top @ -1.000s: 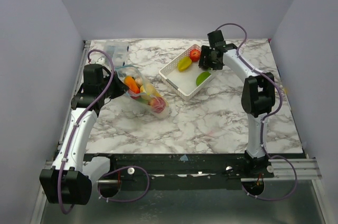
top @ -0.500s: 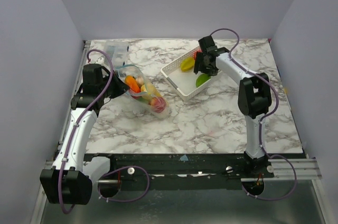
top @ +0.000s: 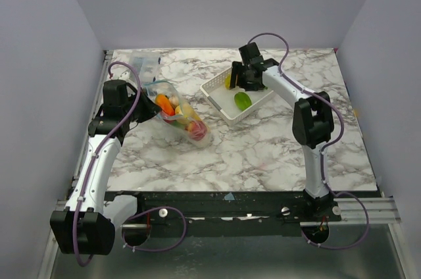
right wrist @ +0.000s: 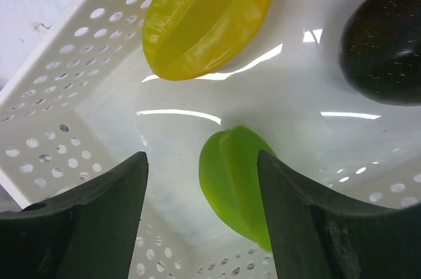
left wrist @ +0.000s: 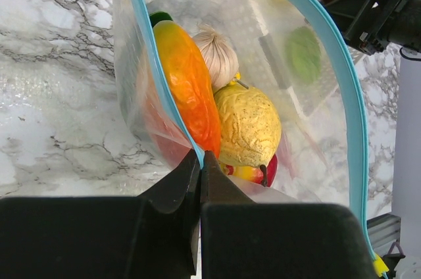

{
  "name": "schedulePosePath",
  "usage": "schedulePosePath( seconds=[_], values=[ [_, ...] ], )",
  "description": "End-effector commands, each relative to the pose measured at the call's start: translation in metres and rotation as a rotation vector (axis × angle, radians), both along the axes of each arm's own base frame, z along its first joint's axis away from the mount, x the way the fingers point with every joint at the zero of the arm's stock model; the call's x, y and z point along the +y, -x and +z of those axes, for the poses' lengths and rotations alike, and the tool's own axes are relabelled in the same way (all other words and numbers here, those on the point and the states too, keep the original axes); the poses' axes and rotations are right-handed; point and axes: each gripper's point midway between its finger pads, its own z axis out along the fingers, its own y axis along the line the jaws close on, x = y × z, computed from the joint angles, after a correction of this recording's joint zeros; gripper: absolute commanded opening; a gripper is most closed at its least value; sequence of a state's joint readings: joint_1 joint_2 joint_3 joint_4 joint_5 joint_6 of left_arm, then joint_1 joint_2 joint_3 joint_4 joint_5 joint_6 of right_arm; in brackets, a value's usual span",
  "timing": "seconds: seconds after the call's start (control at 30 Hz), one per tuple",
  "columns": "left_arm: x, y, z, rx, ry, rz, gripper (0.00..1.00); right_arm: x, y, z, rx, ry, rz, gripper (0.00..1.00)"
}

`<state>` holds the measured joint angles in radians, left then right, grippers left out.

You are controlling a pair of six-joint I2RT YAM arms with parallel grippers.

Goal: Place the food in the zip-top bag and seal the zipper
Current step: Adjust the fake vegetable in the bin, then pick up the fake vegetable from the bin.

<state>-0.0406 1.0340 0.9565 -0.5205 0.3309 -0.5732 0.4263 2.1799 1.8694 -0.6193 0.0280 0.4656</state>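
Your clear zip-top bag [top: 181, 118] lies on its side, blue-green zipper [left wrist: 356, 160] unsealed, holding orange, yellow and red food [left wrist: 247, 124], while a green piece [right wrist: 237, 180] and a yellow piece [right wrist: 207, 19] lie outside it.

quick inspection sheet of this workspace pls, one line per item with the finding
surface: marble table, no damage seen
job's things: bag lies on the table, zipper unsealed, orange, white and yellow food inside; yellow piece, green piece, a red one and a dark one in the basket
clutter: clear box at the far left corner
end effectors: left end effector shut on the bag's mouth edge; right end effector open, over the green piece
cables: purple cable looped along each arm, no snag seen
surroundings: plain walls, nothing else seen
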Motion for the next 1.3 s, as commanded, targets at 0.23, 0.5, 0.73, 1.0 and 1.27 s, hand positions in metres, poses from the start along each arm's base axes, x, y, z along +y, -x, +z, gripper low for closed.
schedulePosePath(
  seconds=[0.23, 0.5, 0.73, 1.0, 1.27],
  values=[
    [-0.004, 0.002, 0.009, -0.036, 0.030, -0.022, 0.00, -0.042, 0.019, 0.007, -0.010, 0.190, 0.001, 0.71],
    [-0.003, 0.002, 0.006, -0.033, 0.028, -0.020, 0.00, -0.060, 0.011, 0.014, -0.076, 0.252, -0.069, 0.72],
    [-0.003, 0.001, 0.006, -0.030, 0.027, -0.019, 0.00, -0.078, -0.009, 0.028, -0.142, 0.326, -0.168, 0.77],
    [-0.004, 0.002, 0.006, -0.032, 0.032, -0.024, 0.00, -0.096, -0.047, 0.020, -0.203, 0.386, -0.258, 0.80],
    [-0.004, 0.002, 0.006, -0.031, 0.032, -0.025, 0.00, -0.096, -0.072, -0.006, -0.210, 0.420, -0.268, 0.80]
  ],
)
